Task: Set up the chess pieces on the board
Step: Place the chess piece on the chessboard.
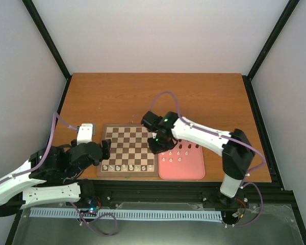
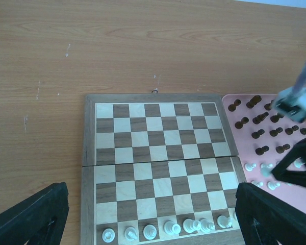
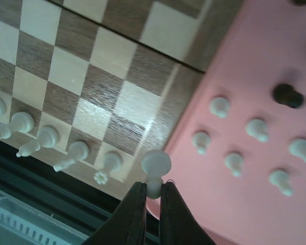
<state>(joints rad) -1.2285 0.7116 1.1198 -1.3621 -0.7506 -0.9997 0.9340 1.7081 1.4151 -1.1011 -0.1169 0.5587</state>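
**Right gripper holds a white pawn at the board's edge**

The right gripper [image 3: 153, 191] is clenched on a white pawn [image 3: 156, 164], pinching its round head so the base sticks out past the fingertips. In the right wrist view the pawn hangs over the seam between the board [image 3: 92, 76] and the pink tray [image 3: 245, 76], near the board's near right corner.

White pieces [image 1: 127, 167] stand in one line along the board's near row; its other squares are bare. More white pawns [image 3: 255, 130] stand on the tray, with dark pieces [image 2: 260, 120] in rows behind them.

The left gripper [image 1: 104, 149] is released, its jaws spread wide with nothing between them, at the board's left edge. Board and tray lie side by side on the bench [image 1: 143, 97].
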